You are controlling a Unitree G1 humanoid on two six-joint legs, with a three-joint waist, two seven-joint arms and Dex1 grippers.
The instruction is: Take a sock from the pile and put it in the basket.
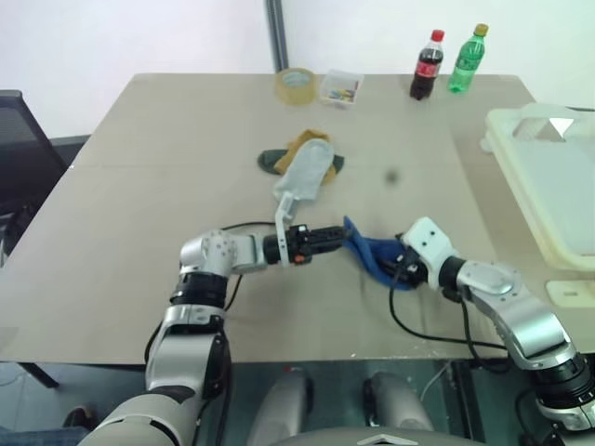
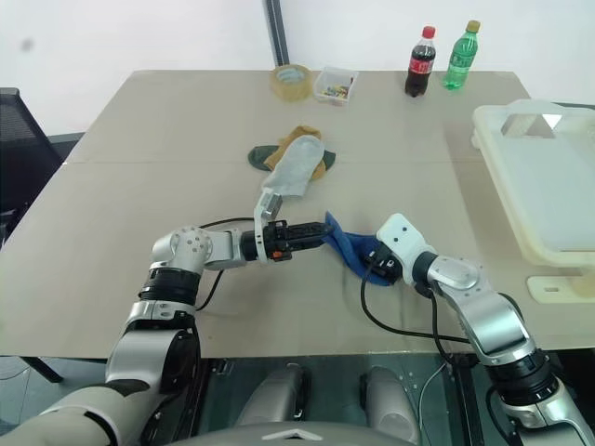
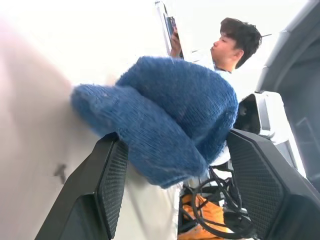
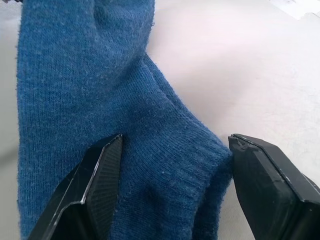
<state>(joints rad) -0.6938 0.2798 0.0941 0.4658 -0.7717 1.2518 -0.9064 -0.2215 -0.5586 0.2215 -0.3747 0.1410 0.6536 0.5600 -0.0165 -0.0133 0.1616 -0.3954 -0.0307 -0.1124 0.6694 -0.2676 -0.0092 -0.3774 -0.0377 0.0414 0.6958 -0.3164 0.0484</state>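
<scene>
Sock in play: a soft blue knitted ankle sock (image 1: 375, 253) is stretched low over the beige table (image 1: 139, 204) between the two sets of fingers, well apart from the pile.
Long axis: it is laid roughly from fingertip to fingertip, one end toward each gripper.
Left gripper (image 1: 337, 236): black fingers are spread, and a bunched blue end is seen lodged between them, resting on one finger (image 3: 95, 195); a firm pinch cannot be confirmed.
Right gripper (image 1: 402, 269): fingers are spread too, the ribbed cuff lying in the gap between them, pads (image 4: 95, 185) not pressed in.
Pile (image 1: 305, 163): grey, mustard and dark green socks are left beyond the left fingertips.
Basket (image 1: 544, 177): the large pale cream plastic basket is found out past the right arm, so the right side is judged nearer for the carry.
</scene>
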